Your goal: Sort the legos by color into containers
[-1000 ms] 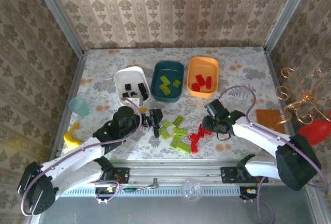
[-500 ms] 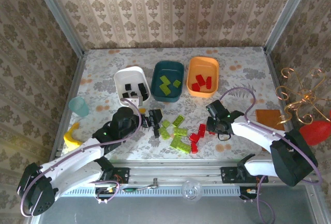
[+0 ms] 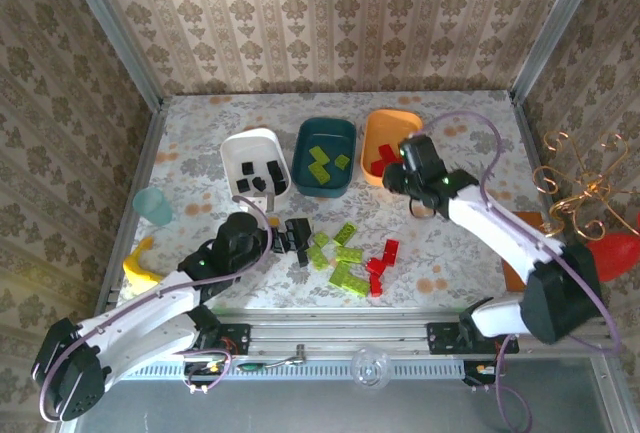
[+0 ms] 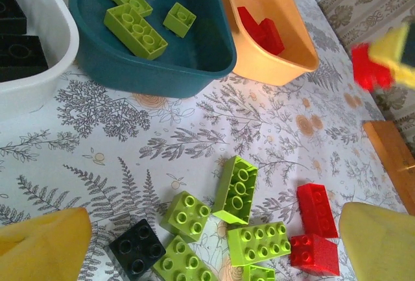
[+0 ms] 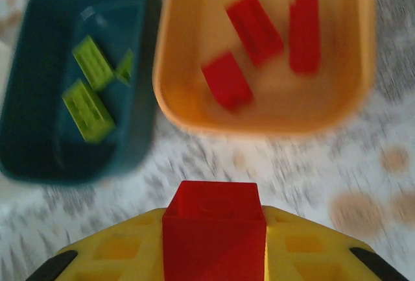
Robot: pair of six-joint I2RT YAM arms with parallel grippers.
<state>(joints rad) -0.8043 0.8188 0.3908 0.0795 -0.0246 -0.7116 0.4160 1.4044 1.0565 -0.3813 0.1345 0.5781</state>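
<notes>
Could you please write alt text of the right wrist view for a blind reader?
The right gripper holds a red brick before the orange tray, which contains three red bricks; left of it, a dark teal tray contains lime-green bricks.

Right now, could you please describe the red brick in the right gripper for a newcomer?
At the table's far side sits the orange tray, right of the teal tray. Over its near edge hangs the right gripper, its yellow fingers pinching a red brick, the only red one held aloft.
</notes>
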